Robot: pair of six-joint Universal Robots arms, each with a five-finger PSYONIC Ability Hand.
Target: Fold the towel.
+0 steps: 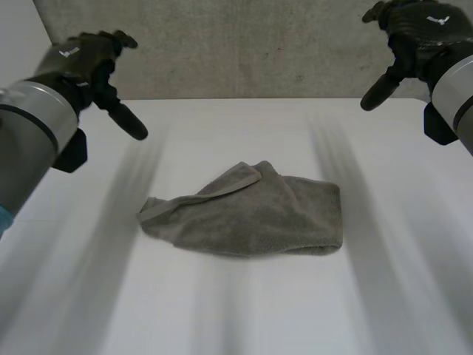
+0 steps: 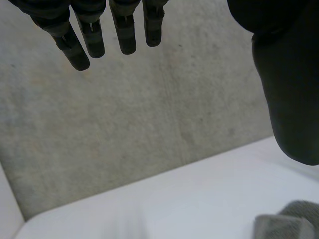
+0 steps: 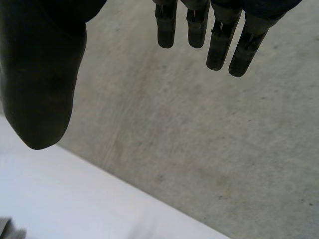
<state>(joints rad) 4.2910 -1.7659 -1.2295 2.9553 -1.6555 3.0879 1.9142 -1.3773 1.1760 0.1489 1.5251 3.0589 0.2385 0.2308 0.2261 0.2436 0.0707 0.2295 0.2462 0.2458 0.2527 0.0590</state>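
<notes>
I note the grey towel (image 1: pixel 247 214) lying rumpled in a loose heap at the middle of the white table (image 1: pixel 244 318). Left hand (image 1: pixel 77 55) is raised at the far left and right hand (image 1: pixel 421 29) at the far right, both well apart from the towel. Wrist views: the fingers of each are straight and released, thumbs spread, grasping nothing.

Left side of the desk (image 1: pixel 244 310): the left robot hand (image 1: pixel 81 55) is matte black, a small white mark (image 1: pixel 70 52) on its back. The left arm (image 1: pixel 29 140) is a smooth grey cylinder with a black band and a sliver of light-blue cap (image 1: pixel 3 219). Right side of the desk: the right robot hand (image 1: pixel 421 33) matches it, black on a grey right arm (image 1: pixel 458 96). Up close, the fingers (image 2: pixel 124 30) are ridged and segmented, and the thumb (image 2: pixel 289 89) is broad and rounded.
</notes>
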